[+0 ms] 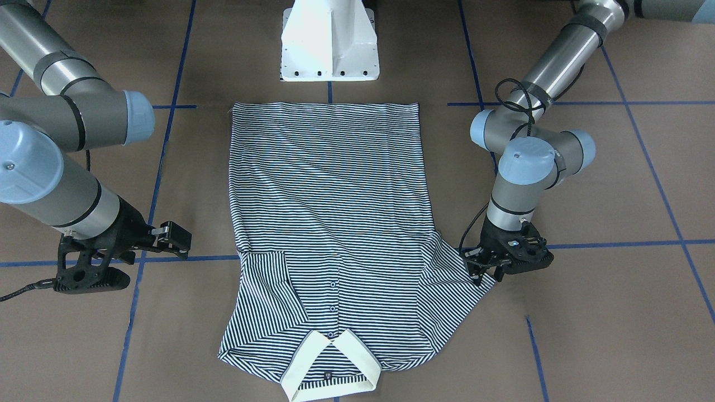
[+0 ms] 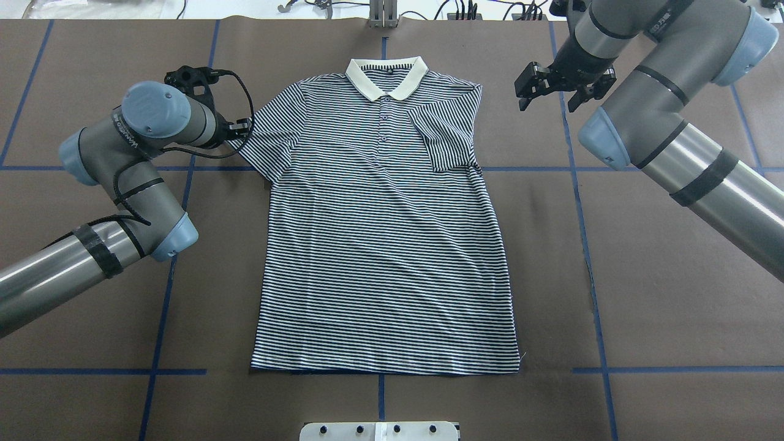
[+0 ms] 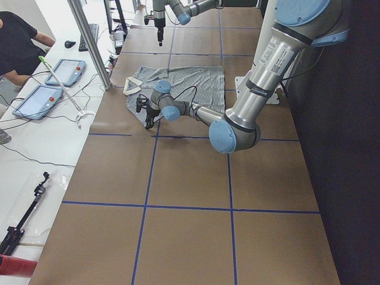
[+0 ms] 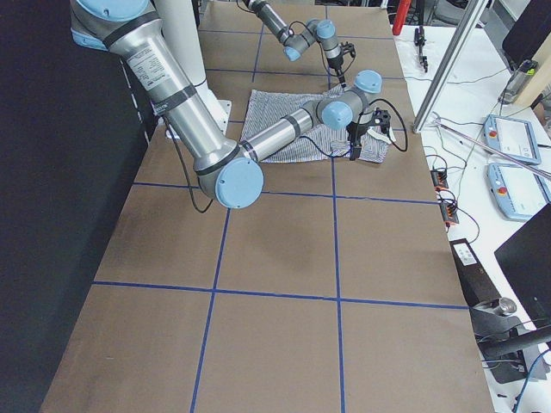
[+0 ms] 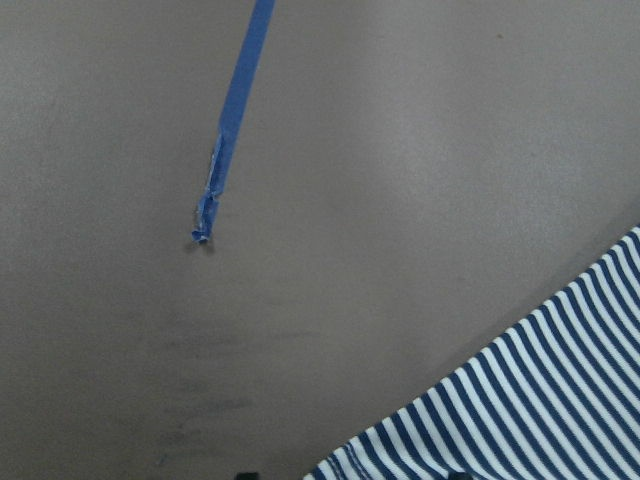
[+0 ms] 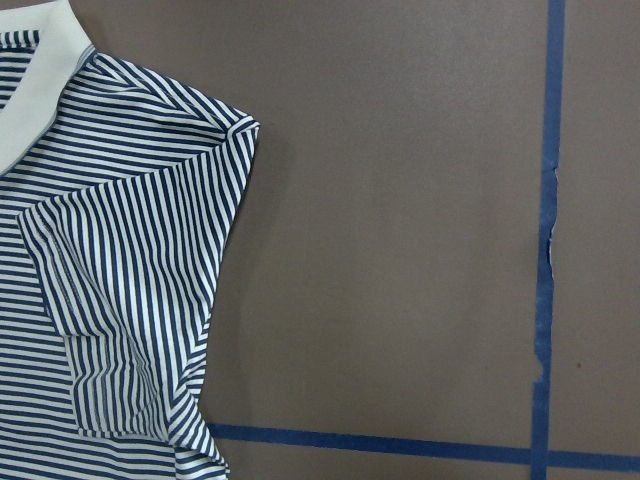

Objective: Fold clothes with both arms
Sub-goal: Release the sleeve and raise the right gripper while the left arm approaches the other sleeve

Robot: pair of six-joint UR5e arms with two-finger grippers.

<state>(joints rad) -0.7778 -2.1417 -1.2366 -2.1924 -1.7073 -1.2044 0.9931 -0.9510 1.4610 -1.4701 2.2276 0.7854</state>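
The striped polo shirt [image 2: 386, 245] lies flat, face up, on the brown table, with its cream collar [image 2: 386, 76] at the far side. It also shows in the front view [image 1: 329, 223]. The sleeve on the robot's right [image 2: 450, 135] is folded in over the chest. The other sleeve [image 2: 275, 135] lies spread out. My left gripper [image 2: 242, 131] is low at that sleeve's hem [image 5: 520, 400], and its jaws look open. My right gripper [image 2: 548, 101] is open and empty, raised above bare table to the right of the folded sleeve [image 6: 130, 300].
The white pedestal base [image 1: 329, 42] stands at the shirt's bottom hem. Blue tape lines [image 2: 579, 184] cross the brown table cover. A side bench with tablets [image 3: 44, 98] and cables runs along the far edge.
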